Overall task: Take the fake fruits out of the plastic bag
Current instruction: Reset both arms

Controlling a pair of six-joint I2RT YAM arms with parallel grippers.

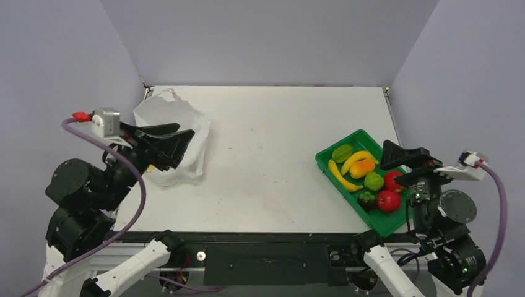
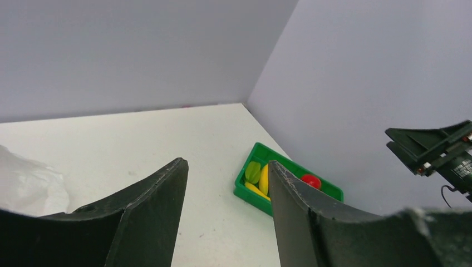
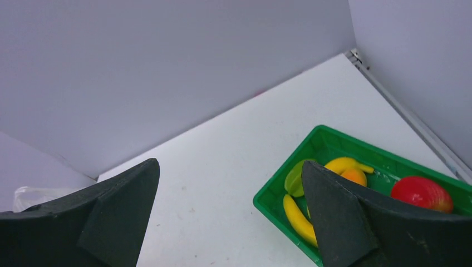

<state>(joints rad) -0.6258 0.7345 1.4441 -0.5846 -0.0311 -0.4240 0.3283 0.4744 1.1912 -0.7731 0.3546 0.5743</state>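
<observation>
The white plastic bag [image 1: 162, 111] lies crumpled at the table's left side. No fruit shows inside it. My left gripper [image 1: 182, 145] is open and empty, over the bag's right side; in its wrist view [image 2: 225, 167] the bag [image 2: 28, 178] shows at the left. The fake fruits lie in the green tray [image 1: 331, 148]: starfruit [image 1: 342, 153], bananas [image 1: 342, 176], mango [image 1: 363, 167], lime [image 1: 373, 180], two red apples [image 1: 389, 200] and a dark purple piece [image 1: 367, 198]. My right gripper [image 1: 390, 162] is open and empty, over the tray's right side, also in its wrist view [image 3: 231, 167].
The green tray [image 3: 320, 133] sits near the table's right edge, with a banana [image 3: 295, 217] and an apple [image 3: 421, 193] in it. It also shows in the left wrist view [image 2: 250, 194]. Grey walls enclose the table on three sides.
</observation>
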